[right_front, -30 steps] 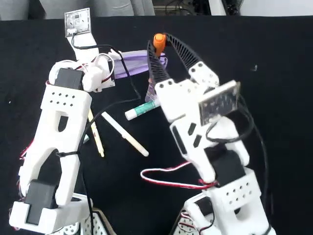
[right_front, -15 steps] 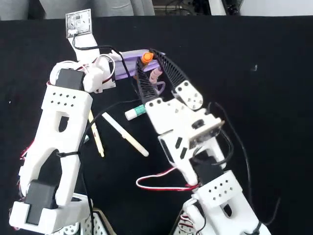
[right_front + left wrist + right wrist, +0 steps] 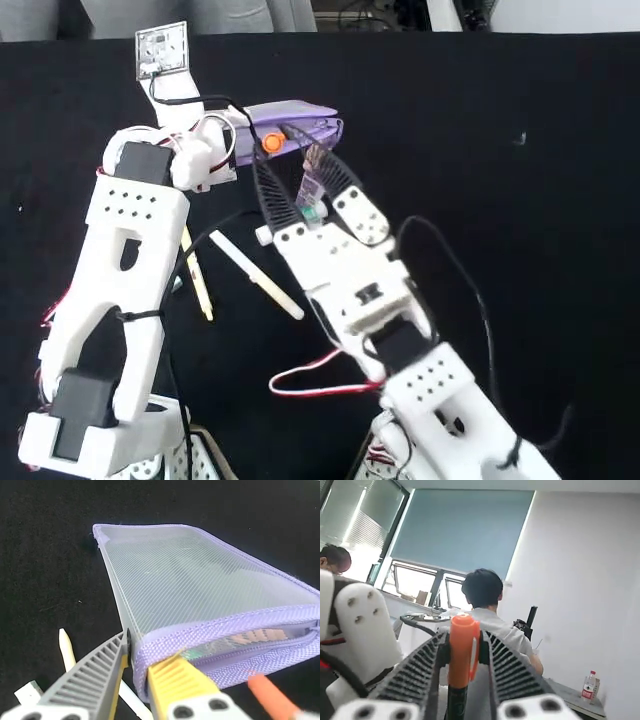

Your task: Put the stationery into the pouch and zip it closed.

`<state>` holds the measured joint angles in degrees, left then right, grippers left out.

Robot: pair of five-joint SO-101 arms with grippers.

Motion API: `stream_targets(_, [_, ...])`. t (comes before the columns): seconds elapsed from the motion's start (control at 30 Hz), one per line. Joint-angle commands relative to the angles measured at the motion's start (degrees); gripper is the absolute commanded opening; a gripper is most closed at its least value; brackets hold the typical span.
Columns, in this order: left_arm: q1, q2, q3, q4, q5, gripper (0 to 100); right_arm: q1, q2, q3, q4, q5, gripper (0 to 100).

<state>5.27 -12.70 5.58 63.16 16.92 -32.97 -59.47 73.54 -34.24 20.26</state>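
Marker at the pouch mouth, insertion pending.
Nearest the arm bases, well short of the pouch (image 3: 200,595), a white pen (image 3: 255,272) and yellow pencil (image 3: 197,272) lie loose on the tabletop (image 3: 520,230). Closer to the pouch, the right gripper (image 3: 280,138) has its fingers clamped on an orange-capped marker (image 3: 464,645), just beside the zip opening. The left gripper (image 3: 144,650) fingers pinch the pouch's zip-end corner. Judgement: keep the corner pinned, align the marker with the slot, and release only once it is inside.
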Motion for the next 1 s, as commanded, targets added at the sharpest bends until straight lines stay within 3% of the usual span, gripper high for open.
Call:
stream_targets(0.0, [0.4,-0.3,0.2,0.0,0.8,3,0.5,7.6,-2.3,-7.0,0.5,1.1])
stream_targets(0.47, [0.8,-0.3,0.6,0.3,0.7,3,5.5,20.6,-6.1,-12.7,0.6,1.1])
stream_targets(0.9, [0.5,-0.3,0.5,0.3,0.6,3,9.8,45.7,-11.9,-30.6,0.7,1.4])
stream_targets(0.97, [0.3,-0.3,0.4,0.3,0.6,3,10.0,48.6,-13.0,-31.9,0.7,5.2])
